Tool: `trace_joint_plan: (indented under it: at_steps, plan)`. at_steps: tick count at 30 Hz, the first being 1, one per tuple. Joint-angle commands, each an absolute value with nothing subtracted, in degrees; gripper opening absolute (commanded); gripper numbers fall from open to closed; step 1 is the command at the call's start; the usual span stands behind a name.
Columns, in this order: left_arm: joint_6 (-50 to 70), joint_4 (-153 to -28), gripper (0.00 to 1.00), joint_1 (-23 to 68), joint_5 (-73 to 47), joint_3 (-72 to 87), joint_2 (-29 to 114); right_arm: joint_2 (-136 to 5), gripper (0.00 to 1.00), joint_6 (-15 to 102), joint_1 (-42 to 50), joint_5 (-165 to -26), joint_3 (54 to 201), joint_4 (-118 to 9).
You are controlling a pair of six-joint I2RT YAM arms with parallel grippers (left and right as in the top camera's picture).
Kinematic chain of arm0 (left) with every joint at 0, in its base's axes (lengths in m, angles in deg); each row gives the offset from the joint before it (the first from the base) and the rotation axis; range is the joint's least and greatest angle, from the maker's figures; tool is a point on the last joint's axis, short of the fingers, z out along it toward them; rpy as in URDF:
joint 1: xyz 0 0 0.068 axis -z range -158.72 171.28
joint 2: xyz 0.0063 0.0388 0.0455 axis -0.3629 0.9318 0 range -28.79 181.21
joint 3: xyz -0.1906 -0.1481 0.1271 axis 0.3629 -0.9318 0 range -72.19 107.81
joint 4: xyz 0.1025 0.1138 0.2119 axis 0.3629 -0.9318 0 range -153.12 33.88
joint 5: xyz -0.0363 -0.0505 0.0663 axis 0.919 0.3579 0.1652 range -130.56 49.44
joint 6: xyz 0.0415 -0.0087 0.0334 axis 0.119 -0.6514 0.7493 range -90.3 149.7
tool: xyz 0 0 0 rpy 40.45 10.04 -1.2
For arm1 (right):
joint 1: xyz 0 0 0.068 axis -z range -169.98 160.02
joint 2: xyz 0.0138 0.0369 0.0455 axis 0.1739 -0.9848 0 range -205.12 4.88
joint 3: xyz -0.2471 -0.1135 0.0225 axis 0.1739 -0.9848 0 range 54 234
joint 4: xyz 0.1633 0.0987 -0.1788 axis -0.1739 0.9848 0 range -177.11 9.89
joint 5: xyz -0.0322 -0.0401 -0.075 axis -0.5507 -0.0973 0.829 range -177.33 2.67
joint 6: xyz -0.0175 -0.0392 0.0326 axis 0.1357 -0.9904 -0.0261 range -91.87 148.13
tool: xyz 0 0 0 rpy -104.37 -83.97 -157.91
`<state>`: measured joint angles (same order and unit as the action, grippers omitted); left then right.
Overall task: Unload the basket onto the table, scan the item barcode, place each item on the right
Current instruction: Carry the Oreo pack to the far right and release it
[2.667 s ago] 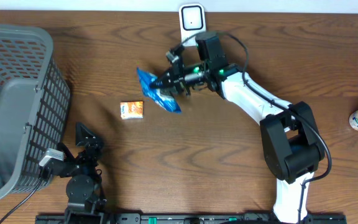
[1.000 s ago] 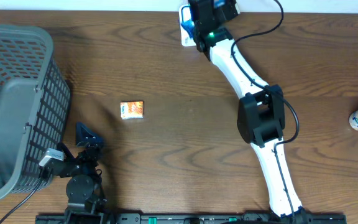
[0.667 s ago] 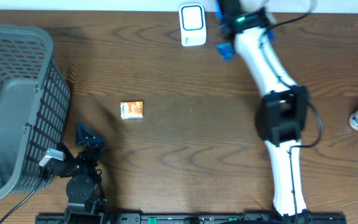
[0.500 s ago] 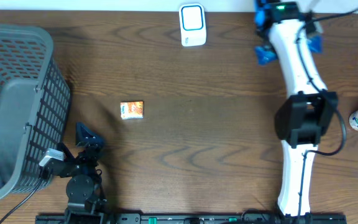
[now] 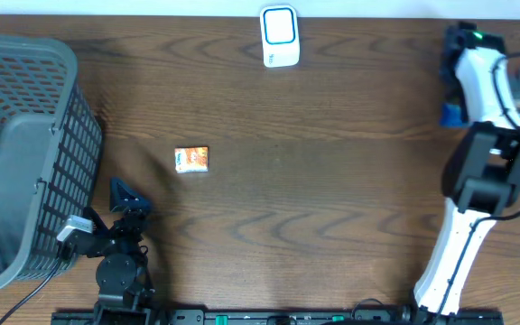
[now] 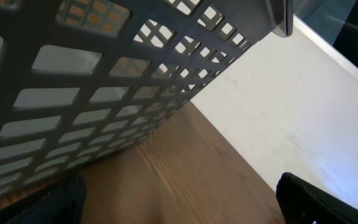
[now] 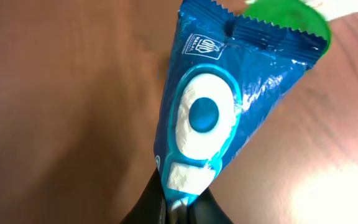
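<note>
My right gripper point(image 7: 178, 200) is shut on the lower end of a blue snack packet point(image 7: 219, 106) with a white oval and a blue dot printed on it. The packet hangs above the brown table. In the overhead view the right arm point(image 5: 477, 72) reaches to the far right edge, and a corner of the blue packet point(image 5: 453, 114) shows beside it. The white scanner point(image 5: 279, 36) with a blue screen stands at the back centre, well left of the packet. My left gripper point(image 6: 179, 211) is open with nothing in it, parked low beside the basket.
A grey mesh basket point(image 5: 16, 153) fills the left side, and its wall point(image 6: 104, 93) is close in the left wrist view. A small orange packet point(image 5: 191, 159) lies left of centre. A green-capped bottle point(image 7: 284, 15) stands just beyond the blue packet.
The right arm swung from over the scanner at the back centre to the far right edge, carrying the blue packet. The left arm stayed still.
</note>
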<state>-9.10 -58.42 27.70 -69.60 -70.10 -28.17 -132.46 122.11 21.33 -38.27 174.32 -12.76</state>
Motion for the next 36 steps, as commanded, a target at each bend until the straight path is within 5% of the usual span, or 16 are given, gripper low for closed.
trace_joint_plan:
  at_steps: [1,2,6,8,10,13,23,26,36]
  plan:
    - [-8.73,-60.17,0.98,27.41,-69.92,-71.13,-28.39,-131.89,0.01,123.68,24.45,-38.27,172.46,-12.65]
    - [-8.73,-60.17,0.98,27.41,-69.92,-71.13,-28.39,-131.89,0.01,123.68,25.20,-38.86,172.39,-12.26]
    - [-8.73,-60.15,0.98,27.41,-69.92,-71.13,-28.39,-131.78,0.30,123.70,26.09,-39.84,172.46,-11.19]
    - [-8.73,-60.15,0.98,27.41,-69.92,-71.13,-28.39,-131.49,0.48,123.79,25.85,-39.82,172.46,-10.05]
    - [-8.73,-60.15,0.98,27.41,-69.92,-71.13,-28.39,-130.90,0.76,125.76,25.39,-39.67,172.46,-8.35]
    - [-8.73,-60.15,0.98,27.41,-69.92,-71.13,-28.39,-129.61,0.93,129.06,24.54,-38.84,172.46,-5.59]
    - [-8.73,-60.15,0.98,27.41,-69.92,-71.13,-28.39,-118.71,0.92,145.67,14.46,-36.83,172.46,7.74]
    - [-8.73,-60.15,0.98,27.41,-69.92,-71.13,-28.39,-116.87,0.99,145.67,9.46,-36.83,172.46,9.14]
    - [-8.75,-60.17,0.98,27.41,-69.92,-71.13,-28.39,-116.52,0.99,140.03,-10.80,-40.17,172.46,8.05]
